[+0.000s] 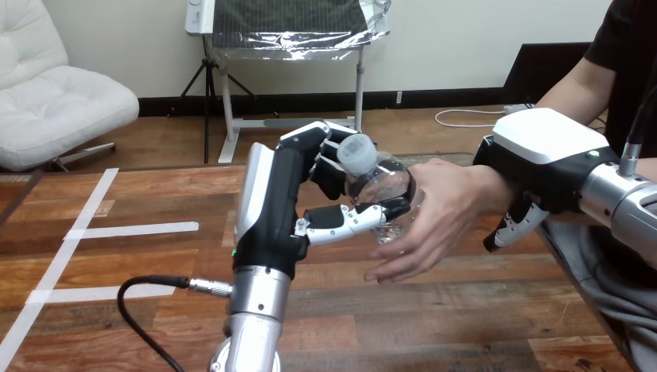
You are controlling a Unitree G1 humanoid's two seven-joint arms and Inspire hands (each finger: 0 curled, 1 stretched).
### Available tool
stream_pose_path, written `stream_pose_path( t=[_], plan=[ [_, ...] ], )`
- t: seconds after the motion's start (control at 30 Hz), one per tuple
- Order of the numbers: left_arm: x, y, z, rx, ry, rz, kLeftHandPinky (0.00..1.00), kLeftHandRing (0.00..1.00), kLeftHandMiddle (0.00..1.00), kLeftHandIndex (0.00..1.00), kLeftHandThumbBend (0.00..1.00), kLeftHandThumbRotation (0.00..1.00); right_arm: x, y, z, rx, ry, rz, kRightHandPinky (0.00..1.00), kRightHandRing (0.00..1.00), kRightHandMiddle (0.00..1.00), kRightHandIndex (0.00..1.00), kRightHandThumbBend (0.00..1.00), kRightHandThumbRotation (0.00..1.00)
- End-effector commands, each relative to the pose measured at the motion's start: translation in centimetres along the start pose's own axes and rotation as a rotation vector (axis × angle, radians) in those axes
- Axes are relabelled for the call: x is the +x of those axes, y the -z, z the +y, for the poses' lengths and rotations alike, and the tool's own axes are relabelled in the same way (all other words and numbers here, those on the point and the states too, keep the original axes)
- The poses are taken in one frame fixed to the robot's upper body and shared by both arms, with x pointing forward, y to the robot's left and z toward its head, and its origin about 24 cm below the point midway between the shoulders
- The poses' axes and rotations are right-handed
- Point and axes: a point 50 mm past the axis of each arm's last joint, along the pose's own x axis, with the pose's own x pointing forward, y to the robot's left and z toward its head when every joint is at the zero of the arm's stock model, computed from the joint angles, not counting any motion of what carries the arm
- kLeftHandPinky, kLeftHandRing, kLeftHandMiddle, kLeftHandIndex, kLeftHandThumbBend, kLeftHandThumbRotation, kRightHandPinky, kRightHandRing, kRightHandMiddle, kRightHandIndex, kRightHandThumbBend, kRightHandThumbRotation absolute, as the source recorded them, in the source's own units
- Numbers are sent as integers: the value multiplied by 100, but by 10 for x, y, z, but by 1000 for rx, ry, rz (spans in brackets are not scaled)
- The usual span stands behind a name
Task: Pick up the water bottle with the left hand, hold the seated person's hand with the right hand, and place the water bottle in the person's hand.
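Observation:
A clear water bottle (381, 184) with a white cap is held above the table's middle, tilted toward me. My left hand (275, 203) is shut on it, fingers behind it and thumb across its front. The person's hand (448, 211) reaches in from the right, open, with its palm against the bottle's right side and its fingers pointing down-left. My right hand (544, 155) lies over the person's wrist, with its fingers curled shut beside it so that their tips show below the wrist.
The wooden table (465, 318) runs beneath both hands. White tape lines (132, 229) mark its left part. A black cable (143, 287) loops off my left forearm near the front edge.

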Motion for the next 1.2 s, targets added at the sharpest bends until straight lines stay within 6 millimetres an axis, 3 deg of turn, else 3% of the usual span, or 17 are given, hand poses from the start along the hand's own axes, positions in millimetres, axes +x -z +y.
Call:
stream_pose_path(
  t=[0.0,0.57,1.17],
  plan=[
    [21,-28,-17,-59,5,-132,33,37,42,48,57,0,-8,1,-53,-58,179,17,11,17,24,27,81,0],
    [23,-37,-44,-95,65,-143,33,37,42,48,57,0,-9,-2,-53,-52,167,9,11,17,24,27,79,0],
    [23,-38,-48,-106,81,-139,32,37,42,48,56,0,-8,1,-48,-71,151,16,12,18,26,29,81,0]
  ],
)
